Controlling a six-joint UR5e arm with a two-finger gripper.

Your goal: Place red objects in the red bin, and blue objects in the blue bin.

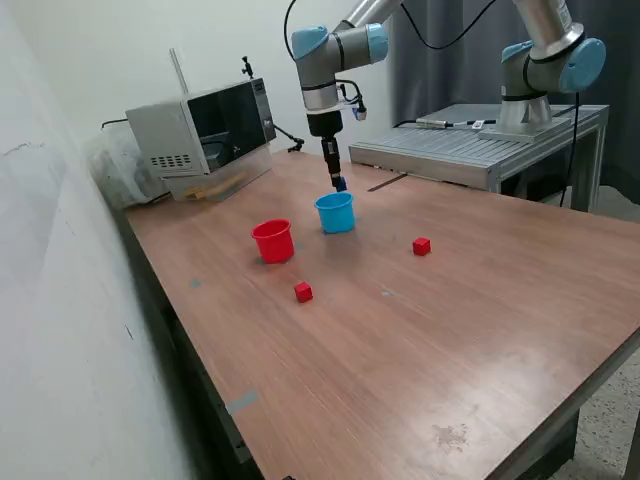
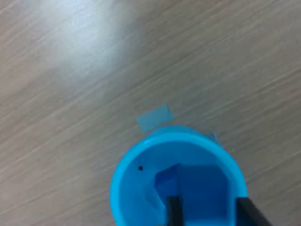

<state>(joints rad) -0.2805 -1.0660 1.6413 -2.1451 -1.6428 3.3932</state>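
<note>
My gripper (image 1: 339,183) hangs just above the light-blue cup (image 1: 335,213), shut on a dark blue cube (image 1: 340,184). In the wrist view the cube (image 2: 203,184) sits between the two dark fingers (image 2: 173,213), over the mouth of the blue cup (image 2: 121,188). A darker blue facet shows beside it; I cannot tell whether that is a second cube inside the cup. The red cup (image 1: 273,241) stands upright to the exterior view's left of the blue cup. One red cube (image 1: 303,291) lies in front of the red cup. Another red cube (image 1: 421,246) lies to the exterior view's right.
A microwave (image 1: 205,135) stands at the back left by the wall. A grey metal platform (image 1: 470,150) carrying a second arm (image 1: 550,60) is at the back right. A pale blue tape patch (image 2: 154,117) lies on the wooden table (image 1: 450,340) beside the blue cup.
</note>
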